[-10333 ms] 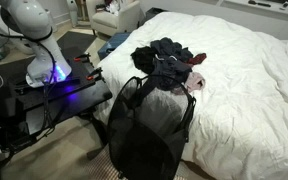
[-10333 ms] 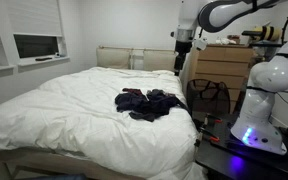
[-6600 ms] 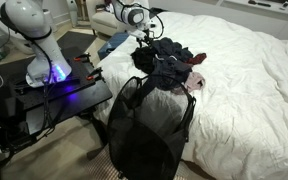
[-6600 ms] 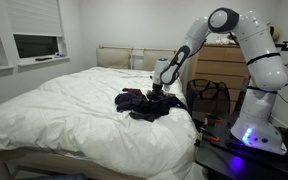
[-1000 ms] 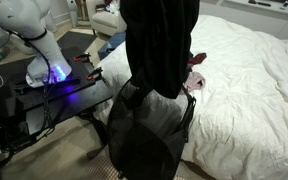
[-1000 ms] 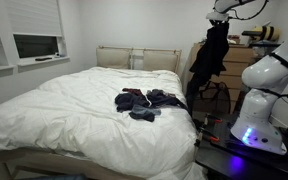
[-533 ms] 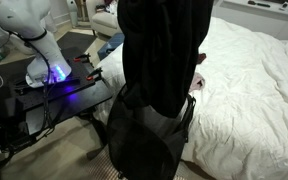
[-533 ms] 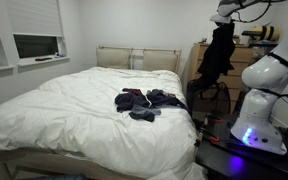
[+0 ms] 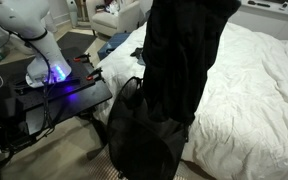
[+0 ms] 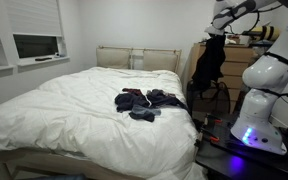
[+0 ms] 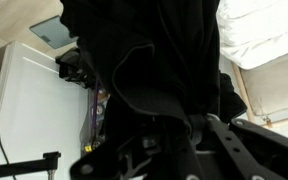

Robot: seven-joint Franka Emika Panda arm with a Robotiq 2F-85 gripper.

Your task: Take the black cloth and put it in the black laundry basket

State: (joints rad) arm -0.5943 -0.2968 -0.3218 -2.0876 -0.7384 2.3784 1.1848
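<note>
The black cloth [image 9: 184, 60] hangs long and limp from my gripper [image 10: 220, 34], which is shut on its top end. In both exterior views its lower end dangles right above the black laundry basket [image 9: 144, 145], a mesh basket standing on the floor beside the bed [image 10: 212, 98]. In the wrist view the cloth [image 11: 154, 55] fills most of the picture, bunched between the fingers of the gripper [image 11: 189, 120]. The gripper itself is cut off at the top of the exterior view nearer the basket.
A pile of other dark clothes [image 10: 144, 102] lies on the white bed [image 10: 74, 115]. The robot's white base with a blue light [image 9: 54, 70] stands on a black stand [image 9: 59, 100] next to the basket. A wooden dresser [image 10: 239, 65] is behind it.
The hanging cloth has swung sideways and come a little lower over the basket. The gripper stays shut on it.
</note>
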